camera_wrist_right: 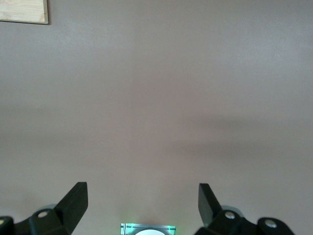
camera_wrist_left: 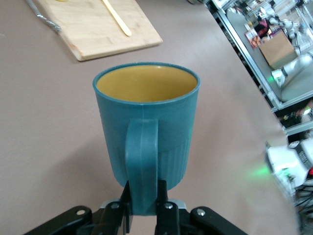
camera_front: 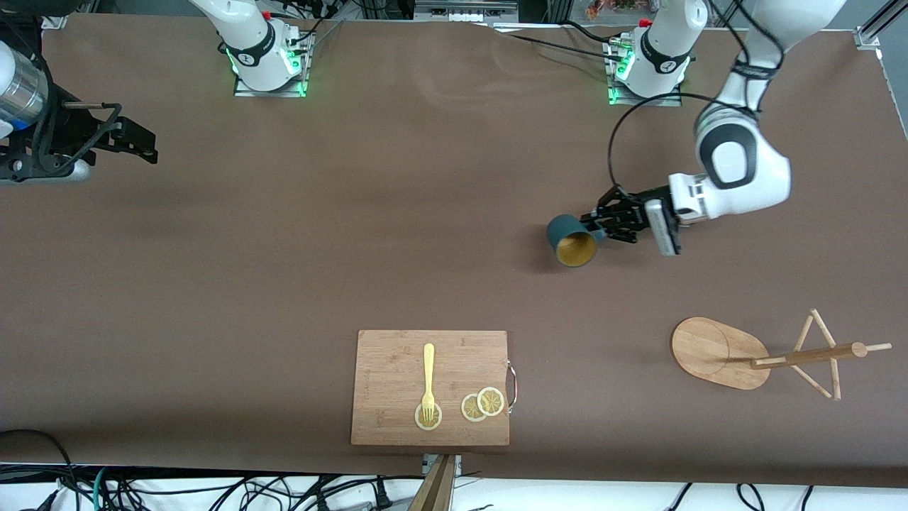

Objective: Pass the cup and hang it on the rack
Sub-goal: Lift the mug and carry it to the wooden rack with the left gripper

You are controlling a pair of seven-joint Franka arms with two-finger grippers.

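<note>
Two claws are yours to watch. Take the cutting board (camera_front: 430, 387) as your landmark, nearest the front camera with a fork (camera_front: 428, 383) and lemon slices (camera_front: 483, 404) on it. Beside it, toward the left arm's end of the table (camera_front: 284, 248), the rack (camera_front: 759, 353) stands upright. Farther from the camera than the board, your left claw (camera_front: 597, 226) pinches the cup (camera_front: 572, 240) by its handle, above the table. Your right claw (camera_front: 145, 145) waits with fingers spread wide, at the right arm's end.
</note>
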